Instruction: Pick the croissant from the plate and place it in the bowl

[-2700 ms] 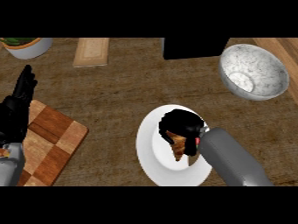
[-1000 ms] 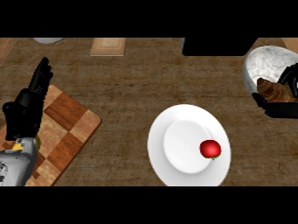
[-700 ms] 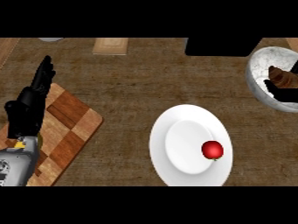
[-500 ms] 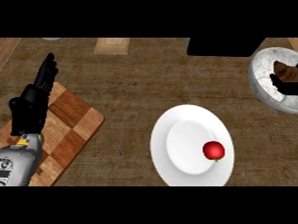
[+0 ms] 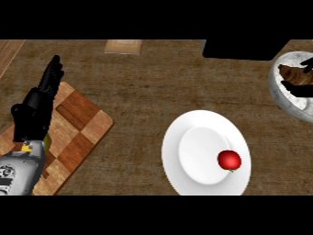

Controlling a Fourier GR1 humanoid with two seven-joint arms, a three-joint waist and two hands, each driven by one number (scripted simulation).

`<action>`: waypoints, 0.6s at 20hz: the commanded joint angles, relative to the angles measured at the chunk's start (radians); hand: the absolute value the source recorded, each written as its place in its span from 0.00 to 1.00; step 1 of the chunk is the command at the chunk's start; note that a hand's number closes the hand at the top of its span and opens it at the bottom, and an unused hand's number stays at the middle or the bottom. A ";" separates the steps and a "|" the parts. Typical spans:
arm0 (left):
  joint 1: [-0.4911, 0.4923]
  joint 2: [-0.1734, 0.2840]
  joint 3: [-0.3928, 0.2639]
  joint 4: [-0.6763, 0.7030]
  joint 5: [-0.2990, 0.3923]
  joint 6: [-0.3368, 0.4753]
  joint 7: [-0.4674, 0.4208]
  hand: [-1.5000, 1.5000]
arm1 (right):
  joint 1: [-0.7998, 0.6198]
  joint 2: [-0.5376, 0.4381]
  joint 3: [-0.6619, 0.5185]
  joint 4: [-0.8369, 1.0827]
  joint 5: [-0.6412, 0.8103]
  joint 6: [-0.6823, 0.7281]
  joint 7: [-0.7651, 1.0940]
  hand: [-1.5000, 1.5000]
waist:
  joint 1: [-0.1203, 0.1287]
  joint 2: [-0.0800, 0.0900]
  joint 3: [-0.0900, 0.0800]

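Note:
The brown croissant (image 5: 296, 75) lies inside the speckled grey bowl (image 5: 289, 100) at the right edge of the head view. My right hand (image 5: 312, 90) reaches in from the right over the bowl. Its fingers stand spread above the croissant and its thumb below, with a sliver of bowl showing between thumb and pastry. The white plate (image 5: 194, 151) sits in the lower middle and carries only a small red fruit (image 5: 229, 159). My left hand (image 5: 38, 104) rests open at the left, fingers straight and pointing up, over the wooden board.
A checkered wooden cutting board (image 5: 81, 125) lies under the left forearm. A black box (image 5: 243, 48) stands at the top right next to the bowl. A small wooden block (image 5: 123, 46) sits at the top middle. Brown countertop lies between board and plate.
The right hand carried the croissant from the plate to the bowl, lowered it inside, and its fingers have spread off it. The view shifted slightly. The left hand stayed still.

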 commanded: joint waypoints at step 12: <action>-0.036 -0.026 -0.002 0.034 -0.017 0.007 -0.001 0.50 | -0.097 -0.080 -0.172 0.250 -0.175 0.232 -0.266 0.00 | -0.009 0.004 0.002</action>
